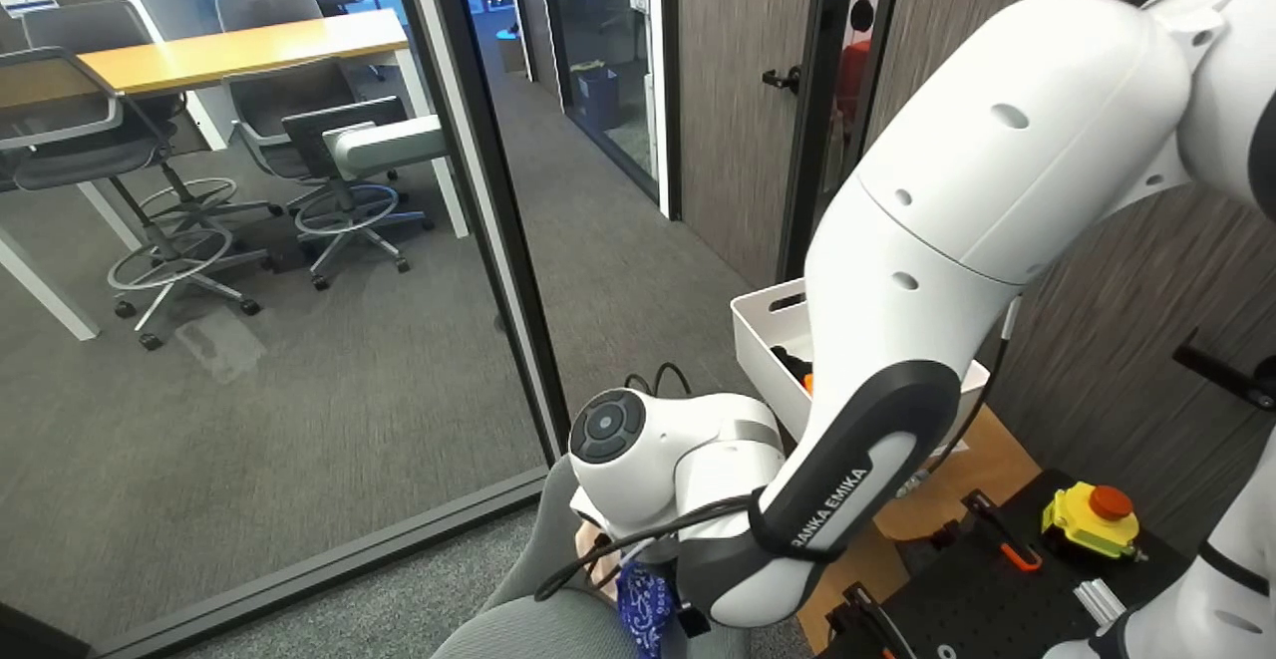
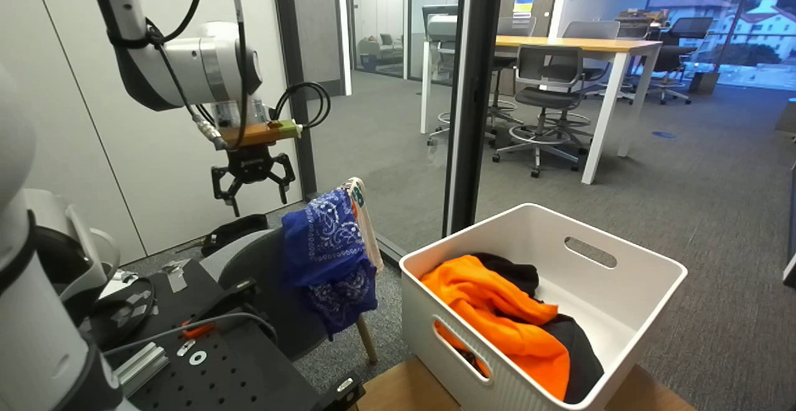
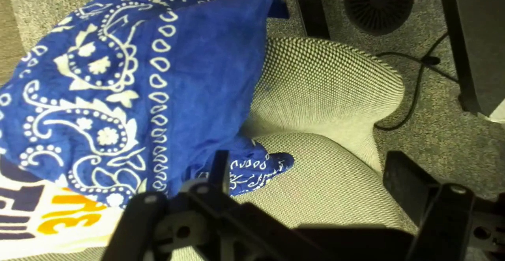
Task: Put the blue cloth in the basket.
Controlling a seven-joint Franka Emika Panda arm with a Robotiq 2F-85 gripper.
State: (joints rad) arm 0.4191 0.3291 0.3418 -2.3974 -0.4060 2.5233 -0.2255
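- In an exterior view I see my gripper (image 2: pixel 260 201) spread wide, holding nothing; the wrist view puts it over the chair (image 3: pixel 315 182).
- The blue cloth (image 2: pixel 326 243) hangs over the chair's back, apart from the basket (image 2: pixel 541 243).
- An orange cloth (image 2: pixel 497 318) and a black cloth (image 2: pixel 510 271) lie inside the basket; in an exterior view the arm (image 1: pixel 927 220) blocks much of it, leaving me scraps.
- My wrist view shows the white cloth (image 3: pixel 71 239), plainly lettered, partly under the blue one.
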